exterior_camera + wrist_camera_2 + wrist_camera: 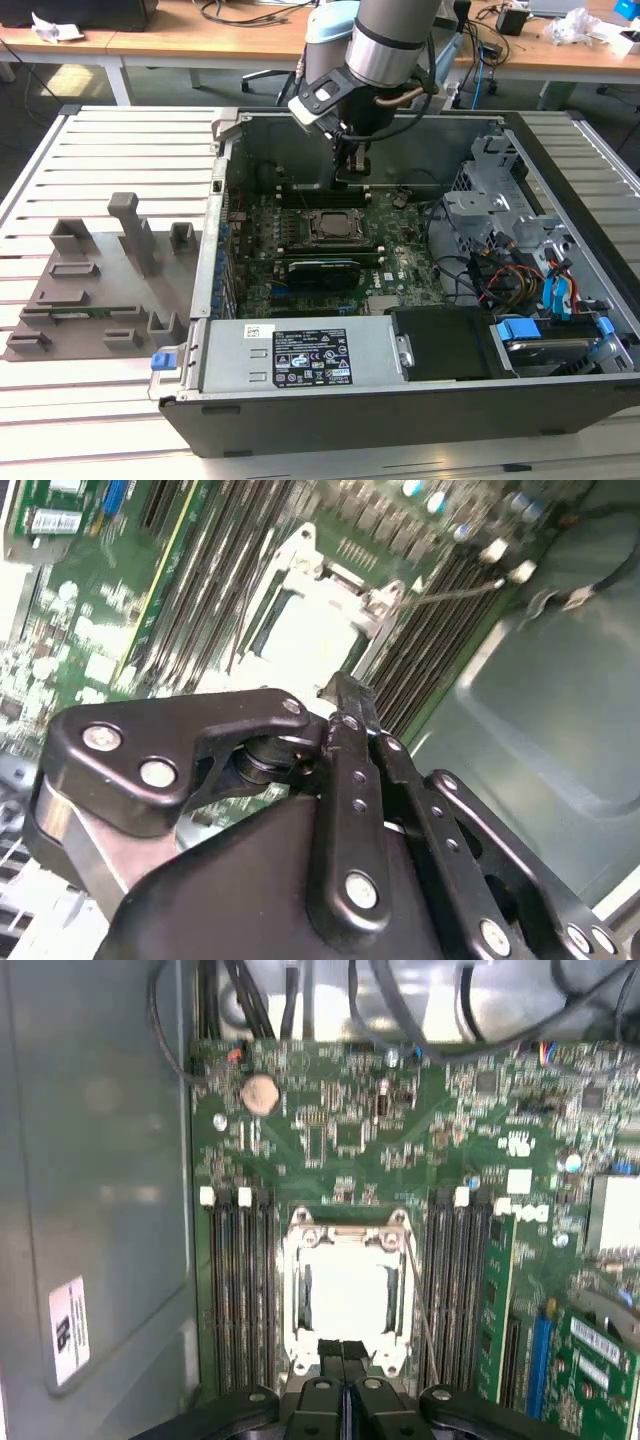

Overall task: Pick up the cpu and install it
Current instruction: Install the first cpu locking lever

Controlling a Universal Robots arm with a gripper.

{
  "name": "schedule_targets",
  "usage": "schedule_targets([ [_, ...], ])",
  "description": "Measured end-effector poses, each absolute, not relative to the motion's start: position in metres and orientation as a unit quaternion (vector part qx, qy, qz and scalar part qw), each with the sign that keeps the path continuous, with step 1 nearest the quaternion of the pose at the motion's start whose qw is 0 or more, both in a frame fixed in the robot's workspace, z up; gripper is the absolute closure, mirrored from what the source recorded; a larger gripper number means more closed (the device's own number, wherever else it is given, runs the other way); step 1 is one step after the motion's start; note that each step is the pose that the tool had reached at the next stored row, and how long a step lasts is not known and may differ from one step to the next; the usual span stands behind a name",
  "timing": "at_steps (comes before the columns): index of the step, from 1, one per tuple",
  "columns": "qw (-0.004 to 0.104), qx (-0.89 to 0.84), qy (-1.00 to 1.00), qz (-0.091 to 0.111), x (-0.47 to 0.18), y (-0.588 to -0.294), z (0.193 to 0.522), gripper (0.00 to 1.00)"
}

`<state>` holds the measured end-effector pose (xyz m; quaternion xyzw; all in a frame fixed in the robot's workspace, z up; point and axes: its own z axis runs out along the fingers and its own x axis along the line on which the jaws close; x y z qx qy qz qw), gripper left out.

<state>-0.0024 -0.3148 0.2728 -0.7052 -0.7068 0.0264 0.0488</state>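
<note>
My gripper hangs inside the open computer case, just above the green motherboard and slightly behind the socket as seen in the exterior view. Its two black fingertips are pressed together, shut, with nothing visible between them. Directly past the fingertips sits the silvery metal socket frame. A pale silvery square that looks like the cpu lies flat inside that frame; it appears too in the second wrist view. A thin wire lever runs along one side of the socket.
Memory slots flank the socket on both sides. A card and a power supply lie nearer the case front, with drive bays and cables at the exterior view's right. Grey fixture blocks stand outside the case, left.
</note>
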Motion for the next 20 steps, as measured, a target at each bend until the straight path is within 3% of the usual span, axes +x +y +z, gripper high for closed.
schedule_targets([
  [1,0.037,-0.706,-0.707,0.015,-0.0024,-0.3148,0.2728,0.89],
  [6,0.012,-0.706,-0.708,-0.01,-0.0024,-0.3148,0.272,0.89],
  [20,0.013,-0.601,-0.799,-0.01,-0.0024,-0.3148,0.2721,0.89],
])
